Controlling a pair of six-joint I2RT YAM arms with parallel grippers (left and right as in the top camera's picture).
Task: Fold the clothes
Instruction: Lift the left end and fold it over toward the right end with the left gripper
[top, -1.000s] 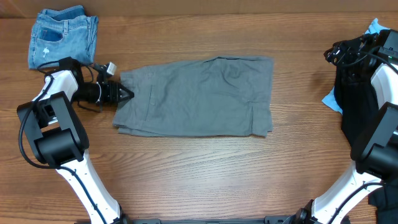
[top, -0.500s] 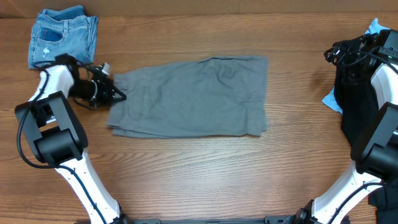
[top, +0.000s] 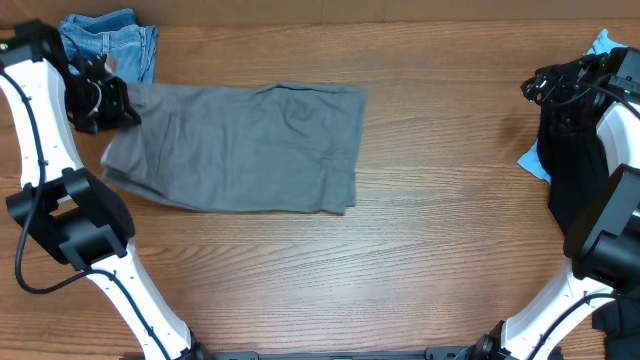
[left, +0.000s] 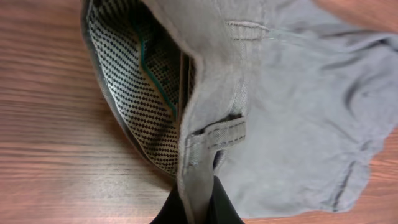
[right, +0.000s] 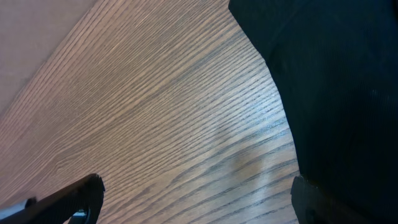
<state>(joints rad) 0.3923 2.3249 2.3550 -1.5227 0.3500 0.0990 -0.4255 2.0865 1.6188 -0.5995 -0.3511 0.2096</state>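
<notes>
The grey shorts (top: 240, 145) lie on the wooden table, left of centre, with their left end lifted off it. My left gripper (top: 125, 108) is shut on their waistband at the top left corner; the left wrist view shows the fingers (left: 198, 208) pinching the grey waistband (left: 211, 134) with the dotted lining exposed. The faded-denim shorts (top: 110, 45) lie folded at the back left, just behind that gripper. My right gripper (right: 193, 193) is open over bare wood, beside the black garment (right: 336, 87). In the overhead view the black garment (top: 570, 130) and light-blue cloth (top: 530, 158) lie at the right edge under the right arm.
The left arm (top: 45, 130) runs along the table's left edge. The right arm (top: 610, 200) covers the right edge. Bare wood lies between the grey shorts and the black garment.
My left gripper has dragged the grey shorts to the left and toward the back, up next to the denim shorts. The right arm has not moved.
</notes>
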